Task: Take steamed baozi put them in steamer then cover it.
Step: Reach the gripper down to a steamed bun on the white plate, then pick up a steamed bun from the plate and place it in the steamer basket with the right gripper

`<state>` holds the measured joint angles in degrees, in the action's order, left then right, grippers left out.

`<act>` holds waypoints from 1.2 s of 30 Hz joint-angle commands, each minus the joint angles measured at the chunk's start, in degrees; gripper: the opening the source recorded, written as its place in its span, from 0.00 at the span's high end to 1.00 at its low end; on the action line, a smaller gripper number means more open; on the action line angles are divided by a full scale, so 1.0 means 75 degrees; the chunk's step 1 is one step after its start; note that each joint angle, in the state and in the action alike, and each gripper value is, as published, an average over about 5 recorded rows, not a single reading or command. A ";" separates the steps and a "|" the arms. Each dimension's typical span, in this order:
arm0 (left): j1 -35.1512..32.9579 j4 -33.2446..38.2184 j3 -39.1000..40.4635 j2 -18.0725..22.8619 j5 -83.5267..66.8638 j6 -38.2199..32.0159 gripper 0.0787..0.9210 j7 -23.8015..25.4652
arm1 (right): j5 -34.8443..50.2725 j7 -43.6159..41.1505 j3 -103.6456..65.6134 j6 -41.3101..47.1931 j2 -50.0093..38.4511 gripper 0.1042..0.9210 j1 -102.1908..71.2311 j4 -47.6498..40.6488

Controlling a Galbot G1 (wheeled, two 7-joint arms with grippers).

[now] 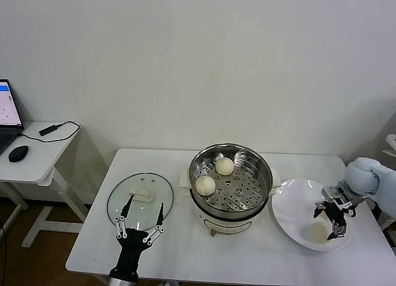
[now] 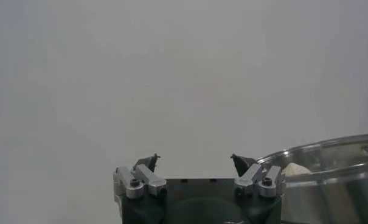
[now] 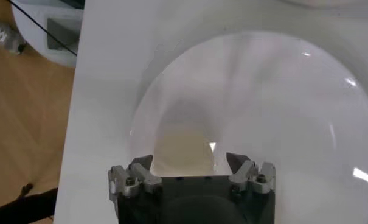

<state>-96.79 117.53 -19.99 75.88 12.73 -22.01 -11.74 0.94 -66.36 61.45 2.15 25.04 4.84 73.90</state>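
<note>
The steamer (image 1: 231,182) stands mid-table with two baozi on its perforated tray, one at the back (image 1: 224,166) and one at the left (image 1: 205,185). A third baozi (image 1: 319,231) lies on the white plate (image 1: 294,208) at the right. My right gripper (image 1: 331,220) is open directly over that baozi, its fingers on either side of it; in the right wrist view the baozi (image 3: 182,146) sits between the jaws of the right gripper (image 3: 190,163). My left gripper (image 1: 141,219) is open and empty at the front left, near the glass lid (image 1: 140,199). The left wrist view shows the steamer rim (image 2: 329,155).
The glass lid with its cream handle (image 1: 140,195) lies flat on the table left of the steamer. A side desk (image 1: 34,153) with a laptop, a mouse and a cable stands at the far left. The table's right edge is close to the plate.
</note>
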 commanded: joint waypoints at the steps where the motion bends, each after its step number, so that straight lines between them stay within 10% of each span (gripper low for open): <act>1: -0.0021 -0.0008 -0.0022 0.0020 0.0007 -0.0009 0.12 -0.0010 | -0.0142 0.0145 -0.0572 0.0053 0.0043 0.13 -0.0718 -0.0193; 19: 0.0061 0.0002 0.0052 -0.0014 0.0000 0.0022 0.12 -0.0017 | -0.0291 -0.0643 0.0000 -0.0497 -0.0188 0.32 0.1780 0.0570; 36: 0.0029 0.0101 0.0059 -0.0071 -0.0022 -0.0004 0.12 -0.0029 | 0.0705 -0.0360 0.2338 -0.3368 0.2825 0.33 0.6118 0.1553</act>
<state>-96.48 118.22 -19.43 75.40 12.63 -21.93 -11.90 3.63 -69.82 72.62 -13.19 34.76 36.82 81.33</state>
